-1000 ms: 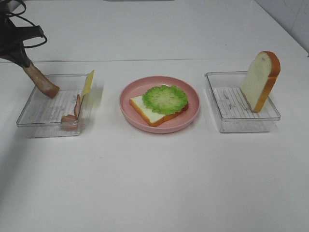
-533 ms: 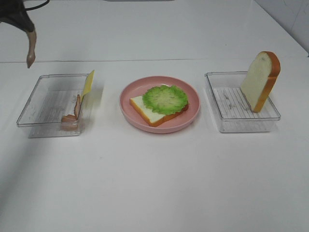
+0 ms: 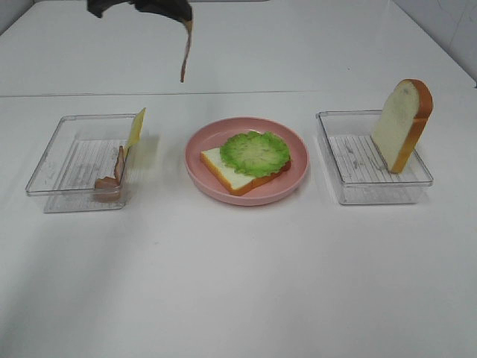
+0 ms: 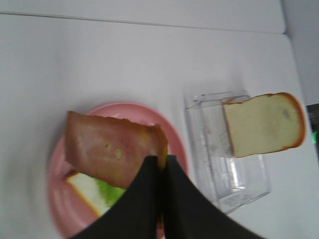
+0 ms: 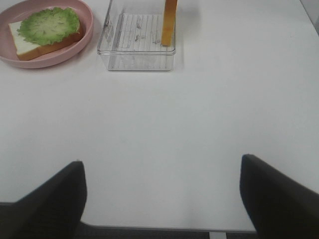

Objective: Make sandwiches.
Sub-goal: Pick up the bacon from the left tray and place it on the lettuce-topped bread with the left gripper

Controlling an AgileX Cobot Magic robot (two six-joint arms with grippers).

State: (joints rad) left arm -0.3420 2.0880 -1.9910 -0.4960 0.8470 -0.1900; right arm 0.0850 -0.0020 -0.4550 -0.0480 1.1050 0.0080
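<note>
White tabletop fills the high view, with a seam line running across it in the upper part of the frame. At the centre sits a round pink plate. On it lies the started sandwich: one pale toy bread slice with orange-brown crust, flat, with a ruffled green lettuce leaf resting on top.

At the left of the frame stands a clear rectangular plastic tray. A brown bacon strip leans against its right wall, and a thin yellow cheese square stands upright at the tray's back right corner. At the right of the frame a second clear plastic tray holds another pale bread slice with orange-brown crust, standing upright and tilted against the tray's far right side.

At the upper edge of the frame, left of centre, the black left gripper hangs above the table, its fingers clenched on one end of a pinkish-brown bacon slice, which dangles straight down, well above the surface and behind the plate's left side. The left wrist view shows the same pinch, the two black fingers pressed together on the slice's edge, with plate and lettuce beneath.

The black right gripper appears only in its wrist view, fingers spread wide apart and empty over bare table, near the right tray.
</note>
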